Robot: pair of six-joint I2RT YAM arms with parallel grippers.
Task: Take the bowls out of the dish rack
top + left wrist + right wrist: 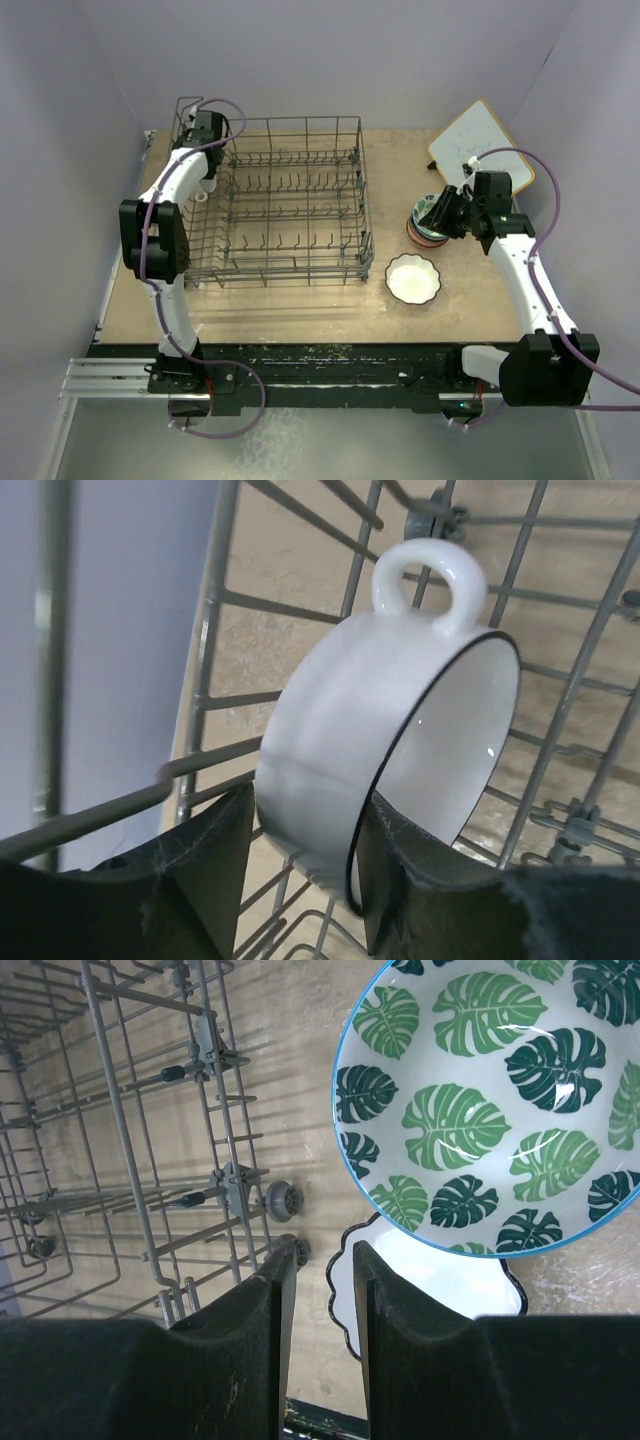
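Presently, item: white glazed round bowl with black rim and loop handle [400, 710], lying on its side in the far-left corner of the dark wire dish rack [214, 630]. Left gripper [305, 825] jaws straddle its lower wall; whether clamped, cannot tell. Advice: seat pads fully, lift the handle clear of wires. Right gripper [325, 1270]: slightly parted, empty, beside green-leaf patterned bowl [480, 1110].

2 white arms [170, 300], black joints [150, 235], purple cables [556, 200]; left gripper [300, 815], right gripper [320, 1260] dark-fingered.
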